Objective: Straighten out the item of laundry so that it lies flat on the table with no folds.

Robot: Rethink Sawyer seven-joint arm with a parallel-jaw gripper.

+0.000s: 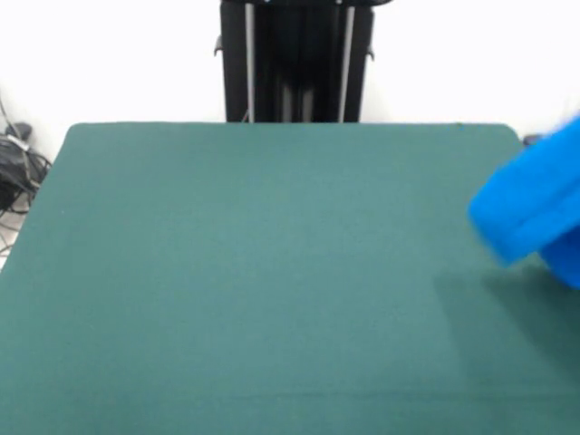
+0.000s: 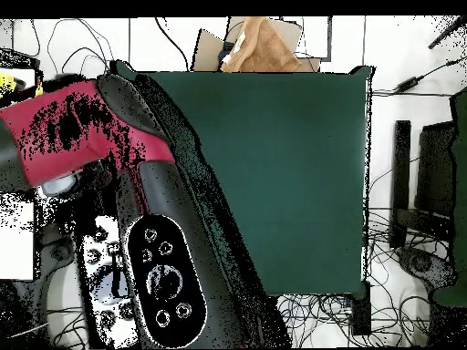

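Front view: the item of laundry (image 1: 535, 195), a bright blue bunched cloth mass, appears at three o'clock, seemingly lifted above the matte green felt table (image 1: 254, 272); my gripper is unseen. Overhead view: my red-and-black arm (image 2: 82, 128) covers nine o'clock, shirt hidden, grip state undeterminable; I judge spreading needs the cloth brought centrally first.

Front cam sits low across the table (image 1: 227, 290), facing the pedestal (image 1: 296, 59). Overhead looks straight down from high up (flipped half round). Both share the green tabletop.
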